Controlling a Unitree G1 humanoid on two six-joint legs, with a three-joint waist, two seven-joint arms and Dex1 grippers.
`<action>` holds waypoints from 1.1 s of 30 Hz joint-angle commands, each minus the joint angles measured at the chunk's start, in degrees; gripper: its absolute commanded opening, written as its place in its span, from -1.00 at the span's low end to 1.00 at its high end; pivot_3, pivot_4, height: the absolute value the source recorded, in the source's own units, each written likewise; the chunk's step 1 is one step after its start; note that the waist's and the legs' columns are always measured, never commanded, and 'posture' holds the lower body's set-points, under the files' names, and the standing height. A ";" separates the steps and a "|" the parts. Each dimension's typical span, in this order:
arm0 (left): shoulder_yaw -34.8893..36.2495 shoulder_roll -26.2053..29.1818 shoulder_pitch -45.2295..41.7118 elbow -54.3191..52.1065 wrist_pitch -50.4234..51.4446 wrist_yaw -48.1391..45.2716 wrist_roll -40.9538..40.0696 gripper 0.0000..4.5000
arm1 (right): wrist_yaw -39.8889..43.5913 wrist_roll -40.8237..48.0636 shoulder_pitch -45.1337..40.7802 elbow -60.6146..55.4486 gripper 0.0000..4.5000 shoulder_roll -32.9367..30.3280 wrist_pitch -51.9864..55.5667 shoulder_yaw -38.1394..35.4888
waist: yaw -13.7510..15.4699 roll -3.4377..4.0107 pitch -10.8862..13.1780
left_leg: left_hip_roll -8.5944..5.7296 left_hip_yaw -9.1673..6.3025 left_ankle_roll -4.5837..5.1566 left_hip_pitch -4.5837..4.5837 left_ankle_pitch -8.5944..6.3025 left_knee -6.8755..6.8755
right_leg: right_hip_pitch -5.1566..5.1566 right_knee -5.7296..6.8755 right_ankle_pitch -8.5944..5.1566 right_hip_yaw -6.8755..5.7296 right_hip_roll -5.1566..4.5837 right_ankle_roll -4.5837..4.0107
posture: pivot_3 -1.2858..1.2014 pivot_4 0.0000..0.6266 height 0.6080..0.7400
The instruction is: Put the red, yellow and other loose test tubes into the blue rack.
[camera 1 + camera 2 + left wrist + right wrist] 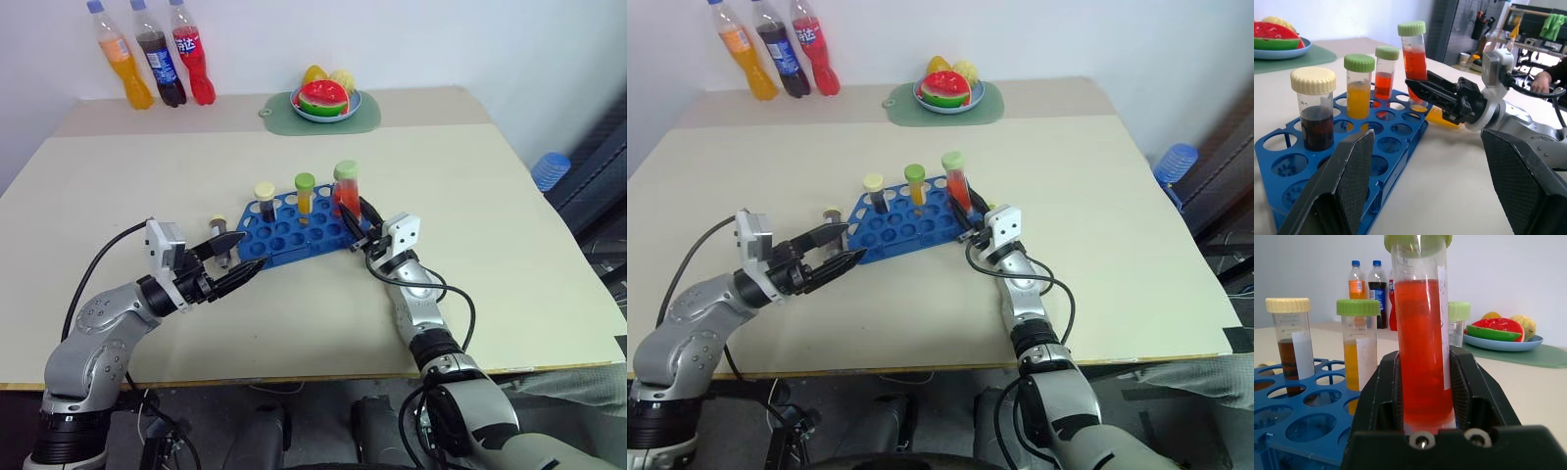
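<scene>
The left gripper [235, 262] hovers at the blue rack's [294, 233] near-left edge, fingers spread, empty. The right gripper [355, 220] clamps the red tube [345, 193] upright over the rack's right end (no label text legible). Yellow tube [305, 195] and dark tube [265, 202] stand upright in holes.

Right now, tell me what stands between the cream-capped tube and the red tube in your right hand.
The yellow-orange tube with its green cap, upright in the blue rack, seen in both eye views.
</scene>
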 commanded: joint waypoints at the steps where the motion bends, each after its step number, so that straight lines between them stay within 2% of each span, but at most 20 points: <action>1: 0.26 0.06 -1.29 -0.36 -0.20 -0.56 -0.79 0.61 | -0.32 -0.49 1.96 2.42 -0.63 0.26 -0.08 0.15 | -0.01 -0.04 -0.02 | 0.00 0.00 0.01 0.00 0.00 -0.01 | 0.01 -0.04 0.00 0.00 0.00 0.00 | 0.03 -0.52 1.00; 25: 0.26 -0.11 -0.36 -1.29 -0.29 -0.06 -0.59 0.61 | 1.18 -1.16 5.17 -0.83 -0.63 1.85 0.88 2.20 | -0.15 -0.23 -0.16 | 0.04 -0.01 0.02 0.02 -0.02 -0.30 | 0.00 -0.27 0.00 -0.01 0.03 0.00 | 0.03 -0.52 1.00; 33: -0.38 -0.38 -1.13 -0.75 -0.26 -0.05 -0.51 0.61 | 2.17 1.81 7.04 -3.18 -0.63 2.89 2.75 0.81 | -0.05 -0.28 -0.19 | 0.04 -0.01 0.02 0.02 -0.03 -0.38 | 0.00 -0.34 0.00 -0.01 0.03 0.00 | 0.03 -0.52 1.00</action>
